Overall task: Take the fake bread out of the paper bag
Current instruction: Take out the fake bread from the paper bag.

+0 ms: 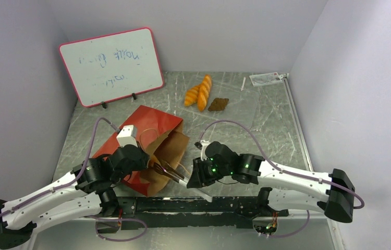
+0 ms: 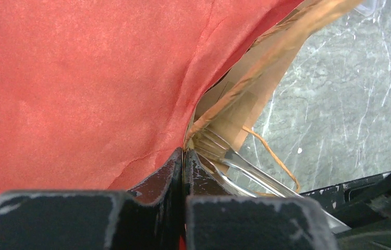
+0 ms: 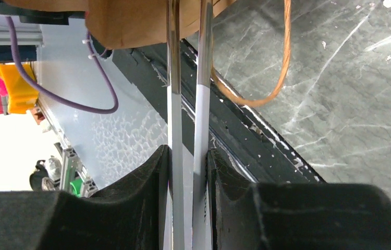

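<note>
Three fake bread pieces (image 1: 204, 92) lie out near the counter's (image 1: 266, 120) far edge — the left tool (image 2: 184, 159) clenches the tipped paper bag's (image 1: 154, 122) rim, the right tool (image 3: 188, 156) grips tweezers (image 3: 202, 104) at its mouth; whether any remain inside is hidden.

Left arm (image 1: 52, 194) and right arm (image 1: 297, 179): white link shells, black joint housings, purple cables (image 3: 99, 110); green lights (image 1: 212, 169) on the right; scuffed black tool fingers (image 3: 144, 200).

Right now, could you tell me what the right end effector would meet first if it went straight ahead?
Probably the paper bag: the tweezers in the right end effector seem to reach its mouth.
</note>
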Robot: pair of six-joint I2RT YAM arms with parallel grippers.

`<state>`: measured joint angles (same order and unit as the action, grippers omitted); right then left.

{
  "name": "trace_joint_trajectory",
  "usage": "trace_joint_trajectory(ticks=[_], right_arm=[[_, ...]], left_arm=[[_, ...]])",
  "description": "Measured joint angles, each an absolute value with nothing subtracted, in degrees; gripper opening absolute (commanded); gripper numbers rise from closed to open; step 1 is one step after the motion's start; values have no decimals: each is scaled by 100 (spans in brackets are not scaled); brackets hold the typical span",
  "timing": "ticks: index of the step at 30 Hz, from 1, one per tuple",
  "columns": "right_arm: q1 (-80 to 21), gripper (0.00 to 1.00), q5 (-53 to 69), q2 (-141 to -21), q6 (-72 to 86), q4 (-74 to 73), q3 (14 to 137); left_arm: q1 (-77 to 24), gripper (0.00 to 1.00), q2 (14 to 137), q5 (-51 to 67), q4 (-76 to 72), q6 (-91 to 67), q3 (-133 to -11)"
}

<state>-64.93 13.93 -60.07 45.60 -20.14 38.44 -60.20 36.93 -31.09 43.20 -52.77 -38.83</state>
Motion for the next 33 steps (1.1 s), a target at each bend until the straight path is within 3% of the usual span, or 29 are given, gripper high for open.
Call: trace_joint_trajectory(ticks=[18,33], right_arm=[[-6488,0,1046,-4591,4464,-3959,4292],[-6488,0,30,-4449,4458,-4941,5579]], left_arm=[[-6020,7,4154,-3951,4834,-6392,-4165],[-6020,7,4797,-4342,5673,-7365,-4698]])
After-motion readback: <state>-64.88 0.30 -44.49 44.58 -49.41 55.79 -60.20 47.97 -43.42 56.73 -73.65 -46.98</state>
